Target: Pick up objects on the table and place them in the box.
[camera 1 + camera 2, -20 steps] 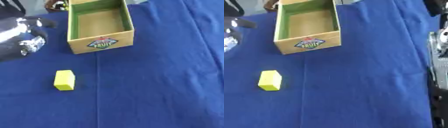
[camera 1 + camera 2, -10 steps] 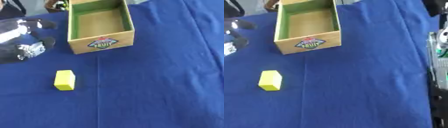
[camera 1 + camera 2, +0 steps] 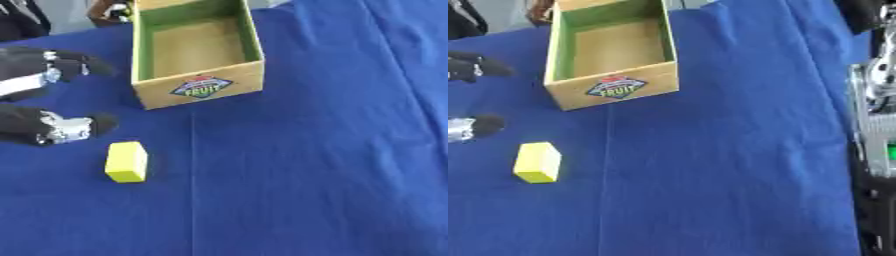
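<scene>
A yellow block lies on the blue cloth, left of the middle. Behind it stands an open cardboard box with a green lining and a fruit label on its front wall; nothing lies inside. My left hand comes in from the left edge, open, its thumb just up and left of the block and its fingers spread further back, level with the box front. It touches neither. Along the right edge of the right eye view runs my right arm, ending in a black part, my right hand, at the top corner.
Blue cloth covers the whole table, with a faint crease running forward from the box. Dark objects sit at the far edge behind the box's left corner.
My left hand has spread open and its thumb has come forward and to the right, closer to the yellow block. Block and box have stayed put.
</scene>
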`<state>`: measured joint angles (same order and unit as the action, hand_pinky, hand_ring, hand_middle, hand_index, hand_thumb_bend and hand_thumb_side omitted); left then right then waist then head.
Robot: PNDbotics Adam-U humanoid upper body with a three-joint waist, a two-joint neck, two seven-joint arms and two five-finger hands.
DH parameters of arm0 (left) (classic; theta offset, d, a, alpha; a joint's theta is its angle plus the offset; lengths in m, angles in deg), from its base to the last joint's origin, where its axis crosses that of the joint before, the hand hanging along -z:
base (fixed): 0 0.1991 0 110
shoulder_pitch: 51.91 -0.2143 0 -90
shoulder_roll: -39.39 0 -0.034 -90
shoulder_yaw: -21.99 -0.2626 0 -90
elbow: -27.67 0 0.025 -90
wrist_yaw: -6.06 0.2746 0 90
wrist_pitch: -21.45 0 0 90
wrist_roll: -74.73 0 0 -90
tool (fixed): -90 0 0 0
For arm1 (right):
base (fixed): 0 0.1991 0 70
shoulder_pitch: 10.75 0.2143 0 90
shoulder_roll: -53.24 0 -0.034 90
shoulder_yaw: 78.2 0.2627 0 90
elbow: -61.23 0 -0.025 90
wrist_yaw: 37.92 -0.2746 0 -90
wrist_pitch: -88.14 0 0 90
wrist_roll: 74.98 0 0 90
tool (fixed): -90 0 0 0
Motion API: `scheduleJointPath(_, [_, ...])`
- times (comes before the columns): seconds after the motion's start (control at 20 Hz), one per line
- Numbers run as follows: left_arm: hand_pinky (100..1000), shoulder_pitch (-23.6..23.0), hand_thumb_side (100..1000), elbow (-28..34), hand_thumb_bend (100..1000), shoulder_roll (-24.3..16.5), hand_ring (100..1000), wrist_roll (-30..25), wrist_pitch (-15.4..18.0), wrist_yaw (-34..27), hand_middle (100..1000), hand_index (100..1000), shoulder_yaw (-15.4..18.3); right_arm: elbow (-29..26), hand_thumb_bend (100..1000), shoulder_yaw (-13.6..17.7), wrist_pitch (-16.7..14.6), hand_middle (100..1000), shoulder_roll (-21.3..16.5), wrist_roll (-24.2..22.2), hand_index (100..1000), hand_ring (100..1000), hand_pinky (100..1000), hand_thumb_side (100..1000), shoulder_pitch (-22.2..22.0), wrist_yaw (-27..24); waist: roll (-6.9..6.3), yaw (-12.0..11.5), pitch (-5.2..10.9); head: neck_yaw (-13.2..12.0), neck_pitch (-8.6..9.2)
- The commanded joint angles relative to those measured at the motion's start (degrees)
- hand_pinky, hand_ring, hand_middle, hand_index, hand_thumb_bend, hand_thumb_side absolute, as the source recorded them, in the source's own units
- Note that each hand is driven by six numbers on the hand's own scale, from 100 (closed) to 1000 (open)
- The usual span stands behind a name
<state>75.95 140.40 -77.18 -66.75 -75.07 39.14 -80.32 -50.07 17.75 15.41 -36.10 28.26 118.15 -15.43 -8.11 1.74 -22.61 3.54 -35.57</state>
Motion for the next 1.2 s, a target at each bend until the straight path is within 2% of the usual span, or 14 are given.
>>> scheduleJointPath(0.05, [862,1.1,987,0.3,670,-6.3,954,0.4,-1.8,-0.5,953,1000,-2.1,-0.3,100,-0.2,-0.1,640,-0.9,-0.3,725,745,784,597,0.9,-0.3,0.08,0.1,1.57,0.3,0.63])
scheduleJointPath(0.2, [850,1.1,1000,0.9,723,-10.2,942,0.7,-2.5,-1.6,944,1000,-3.1,-0.2,100,-0.3,-0.2,639,-0.8,-0.4,724,745,784,594,0.9,-0.4,-0.05,0.4,1.58,0.2,0.68])
scheduleJointPath(0.25, [839,1.0,1000,1.0,816,-11.1,930,0.7,-2.6,-2.0,929,1000,-3.4,-0.2,100,-0.3,-0.2,638,-0.8,-0.5,722,744,784,590,0.9,-0.4,-0.13,0.5,1.57,0.1,0.70])
scheduleJointPath(0.3, [839,1.0,1000,1.0,826,-12.1,929,0.4,-2.7,-2.5,928,1000,-4.1,-0.2,100,-0.3,-0.1,638,-0.8,-0.5,722,744,784,590,0.9,-0.5,-0.21,0.6,1.57,0.1,0.72])
scheduleJointPath(0.35, [839,1.1,1000,1.1,830,-12.8,928,0.2,-2.9,-2.8,928,1000,-4.6,-0.1,100,-0.3,-0.1,638,-0.8,-0.6,722,744,784,590,0.9,-0.5,-0.25,0.7,1.56,0.1,0.72])
scheduleJointPath(0.4, [835,1.2,1000,1.1,908,-13.3,926,-0.1,-3.1,-3.3,925,1000,-5.2,-0.1,100,-0.4,-0.1,636,-0.8,-0.6,720,744,784,588,0.9,-0.6,-0.31,0.8,1.56,0.1,0.68])
scheduleJointPath(0.5, [837,1.7,1000,0.9,987,-13.7,928,-0.4,-3.6,-4.3,922,1000,-6.1,0.0,100,-0.4,0.0,634,-0.9,-0.7,716,742,785,585,0.9,-0.7,-0.41,0.9,1.55,0.2,0.67])
scheduleJointPath(0.6, [833,2.1,1000,0.6,997,-13.8,918,-0.5,-3.9,-5.0,920,1000,-6.8,0.1,100,-0.4,0.0,633,-0.9,-0.8,715,740,785,584,0.8,-0.8,-0.52,0.9,1.51,0.2,0.68])
scheduleJointPath(0.8, [818,3.1,986,0.4,849,-13.4,898,-0.5,-4.6,-6.2,911,1000,-8.0,0.3,100,-0.4,0.2,631,-1.1,-0.9,712,738,785,586,0.7,-1.0,-0.65,1.0,1.45,0.3,0.60])
scheduleJointPath(0.85, [804,3.4,954,0.3,783,-13.2,885,-0.5,-4.9,-6.3,898,1000,-8.4,0.3,100,-0.4,0.2,630,-1.1,-0.9,712,737,785,586,0.7,-1.1,-0.67,1.1,1.44,0.3,0.58])
scheduleJointPath(0.95, [804,3.9,954,-0.1,783,-12.8,885,-0.5,-5.4,-6.5,898,1000,-8.9,0.3,100,-0.4,0.2,630,-1.1,-0.9,712,737,785,586,0.7,-1.1,-0.69,1.1,1.43,0.3,0.57])
scheduleJointPath(1.0, [649,4.4,843,-0.5,609,-12.4,779,-0.2,-5.8,-6.6,835,1000,-9.1,0.4,100,-0.4,0.3,628,-1.1,-0.9,710,734,786,586,0.7,-1.2,-0.67,1.1,1.42,0.3,0.56])
scheduleJointPath(1.15, [539,6.3,807,-1.8,557,-10.7,705,2.3,-8.4,-7.6,812,1000,-10.4,0.6,100,-0.3,0.6,626,-1.1,-0.8,708,732,786,582,0.7,-1.3,-0.64,1.2,1.38,0.2,0.37])
scheduleJointPath(1.2, [539,6.7,807,-2.0,557,-10.4,705,3.3,-9.4,-7.9,812,1000,-11.0,0.6,100,-0.3,0.6,626,-1.1,-0.8,708,732,786,582,0.7,-1.4,-0.65,1.2,1.38,0.2,0.31])
